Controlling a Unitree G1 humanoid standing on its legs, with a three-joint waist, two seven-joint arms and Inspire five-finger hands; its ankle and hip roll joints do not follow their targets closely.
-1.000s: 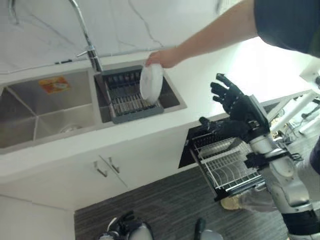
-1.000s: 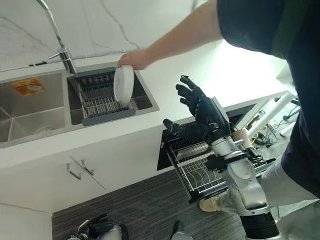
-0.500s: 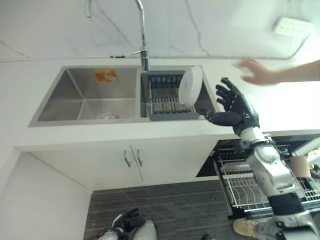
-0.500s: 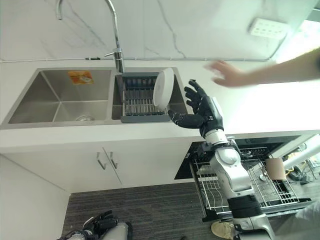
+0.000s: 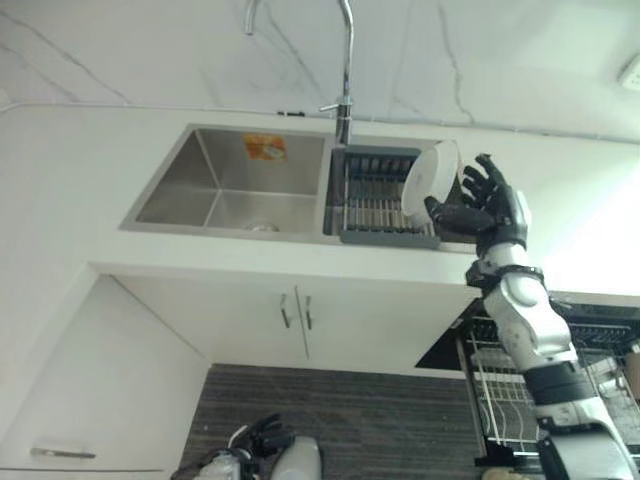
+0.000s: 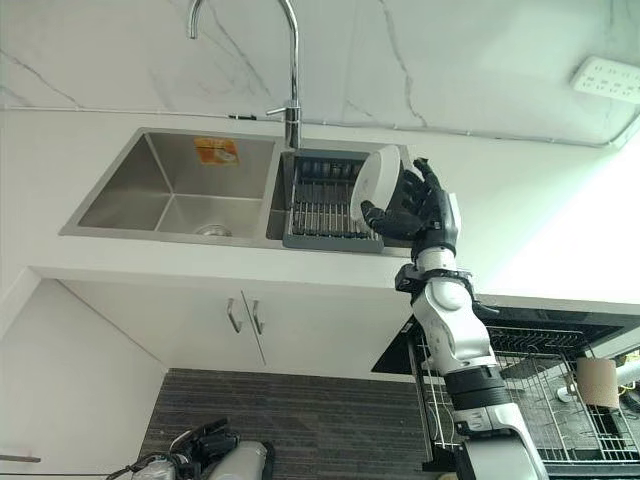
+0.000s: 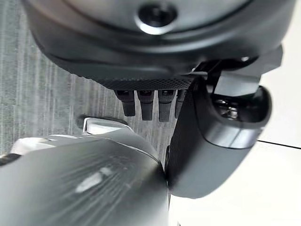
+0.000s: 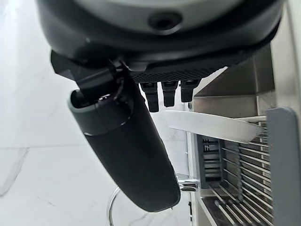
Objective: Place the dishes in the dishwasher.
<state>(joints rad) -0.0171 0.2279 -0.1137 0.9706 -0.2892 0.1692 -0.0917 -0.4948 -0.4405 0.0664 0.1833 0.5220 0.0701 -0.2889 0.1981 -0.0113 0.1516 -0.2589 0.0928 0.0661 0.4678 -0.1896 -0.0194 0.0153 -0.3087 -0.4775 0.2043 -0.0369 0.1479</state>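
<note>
White and round, the ceramic plate (image 6: 377,184) you want stands on its edge in the dark grey slotted drying rack (image 6: 330,205), leaning at the rack's end nearest your right hand (image 6: 420,205). That hand is raised over the pale stone surface (image 6: 520,215) with its fingers spread and straight, grasping nothing; the thumb reaches in front of the plate's near face and the fingers (image 5: 487,178) stand just behind the plate's back face. From your right wrist view the plate (image 8: 207,126) shows as a thin white edge just past the fingertips (image 8: 170,92), with the thumb (image 8: 127,141) to one side of it; you cannot tell from there whether the fingertips touch it.

Beyond the plate from your right hand, the rack fills the small stainless basin, and further on lies the large stainless steel sink basin (image 6: 175,190), with the tall chrome tap (image 6: 290,60) standing behind the divide between the two. Below your right arm, the pulled-out wire dishwasher rack (image 6: 560,410) sits under the surface's edge.

Your left hand (image 7: 148,101) hangs low over the dark striped floor (image 7: 42,94), fingers straight and relaxed, holding nothing.
</note>
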